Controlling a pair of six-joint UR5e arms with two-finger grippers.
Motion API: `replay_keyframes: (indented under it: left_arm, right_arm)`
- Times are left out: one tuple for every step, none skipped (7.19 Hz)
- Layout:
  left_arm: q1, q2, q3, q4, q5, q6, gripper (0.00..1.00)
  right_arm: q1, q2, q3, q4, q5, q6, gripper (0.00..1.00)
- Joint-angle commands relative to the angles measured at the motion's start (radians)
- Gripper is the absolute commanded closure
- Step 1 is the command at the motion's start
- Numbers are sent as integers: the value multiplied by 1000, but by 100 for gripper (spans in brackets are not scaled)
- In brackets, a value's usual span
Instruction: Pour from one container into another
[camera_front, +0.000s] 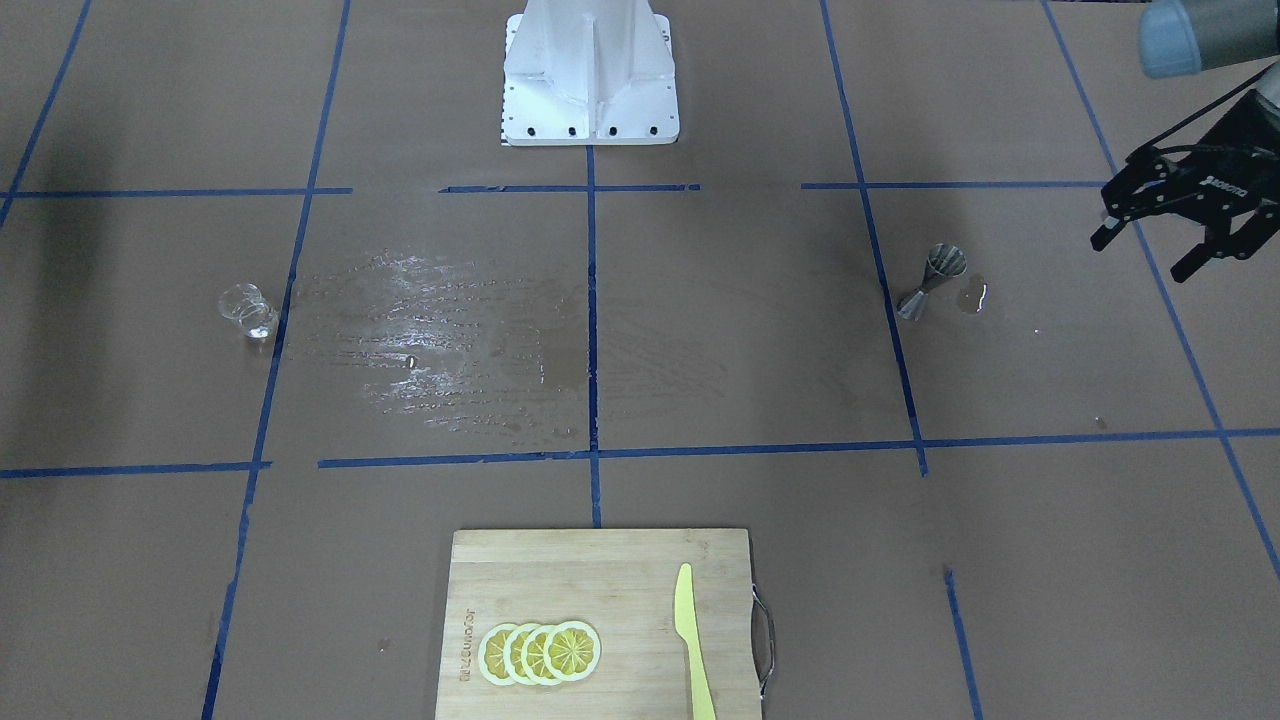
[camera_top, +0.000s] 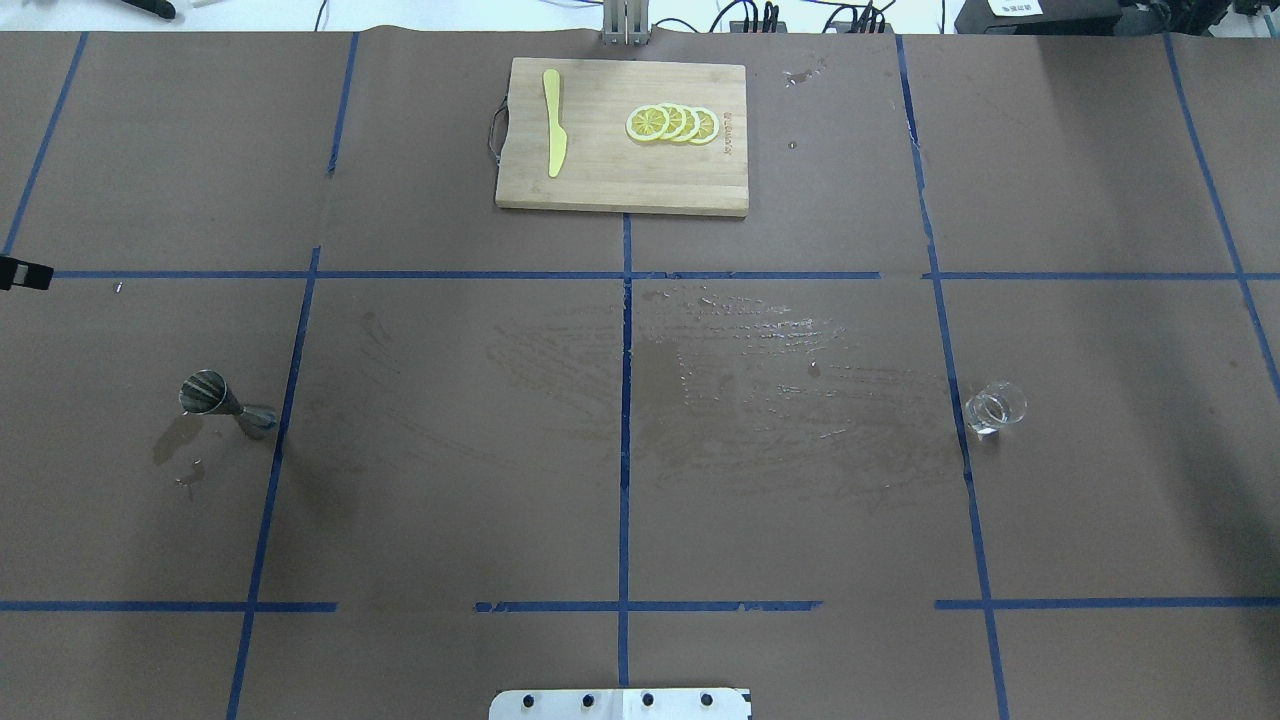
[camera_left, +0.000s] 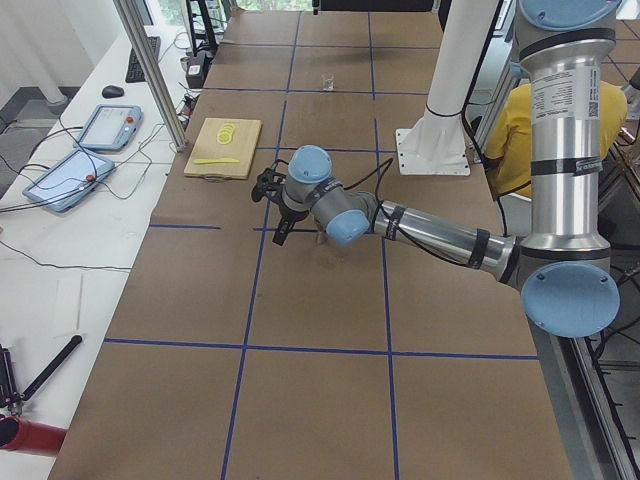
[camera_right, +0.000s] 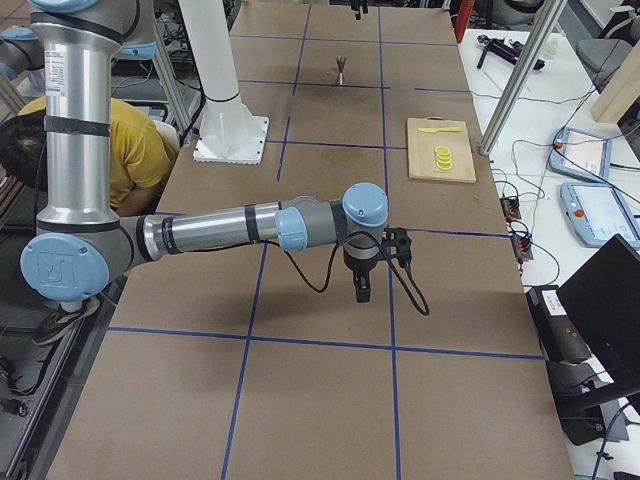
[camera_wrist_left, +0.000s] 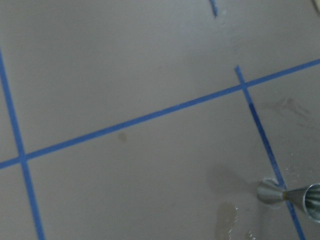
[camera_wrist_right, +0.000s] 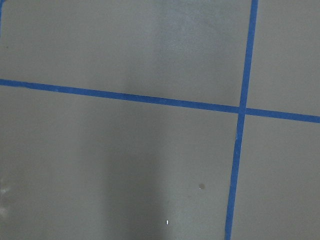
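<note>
Glass cup (camera_front: 247, 312) stood at nine o'clock on the table, well apart from the steel jigger (camera_front: 932, 282) at three o'clock. The left gripper (camera_front: 1145, 252) hung spread wide at two o'clock. The right gripper's (camera_right: 361, 290) spread could not be told.

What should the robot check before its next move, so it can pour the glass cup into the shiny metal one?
1. The glass cup stands upright: ok.
2. There is liquid in the glass cup: cannot tell.
3. The jigger stands upright, mouth up: ok.
4. The left pincer is open and empty: ok.
5. The right pincer is open: cannot tell.
6. Everything is dry: not ok; there is a wet patch between cup and jigger, and a puddle beside the jigger.
</note>
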Motion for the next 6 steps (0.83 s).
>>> replay_keyframes:
  left_arm:
    - [234,12,-108,-75,304,-286,1]
    - [302,71,-174,-78,432,-332,1]
    - [354,88,-185,-80,483,-339,1]
    - [490,119,-184,-135,669,-424,1]
    - [617,154,-181,-185,842,-576,1]
    - [715,183,-179,-187,970,-592,1]
  right_arm:
    - [0,0,2,0,1,0,0]
    - [0,1,-1,0,-2,0,0]
    - [0,1,2,0,-2,0,0]
    - [0,1,2,0,-2,0,0]
    - [0,1,2,0,-2,0,0]
    - [0,1,-3,0,-4,0,0]
